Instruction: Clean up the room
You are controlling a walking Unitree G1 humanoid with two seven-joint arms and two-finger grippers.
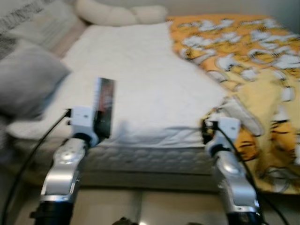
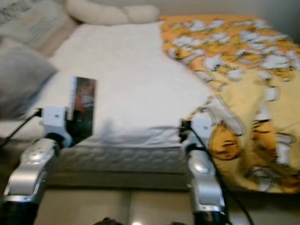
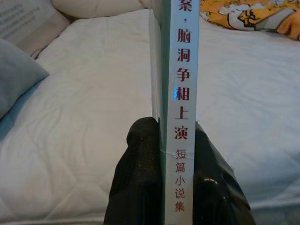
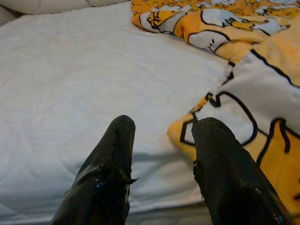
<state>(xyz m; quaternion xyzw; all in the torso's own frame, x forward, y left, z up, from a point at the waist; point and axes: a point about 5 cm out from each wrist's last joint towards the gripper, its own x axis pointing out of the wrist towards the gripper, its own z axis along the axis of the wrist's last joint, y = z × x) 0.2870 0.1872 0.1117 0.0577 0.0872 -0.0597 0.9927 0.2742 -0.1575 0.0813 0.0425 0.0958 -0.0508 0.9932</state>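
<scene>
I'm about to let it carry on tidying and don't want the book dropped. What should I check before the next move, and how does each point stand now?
1. Book gripped: ok. The left gripper is shut on its lower spine, a finger on each side.
2. Book upright: ok, it stands vertical above the bed edge in the head views.
3. Right gripper free: ok, open and holding nothing, over the white mattress at the edge of the orange blanket.
4. Blanket clear of the right fingers: cannot tell; a fold lies very close to one finger.
5. A spot to put the book: cannot tell, no shelf or table shows.
</scene>
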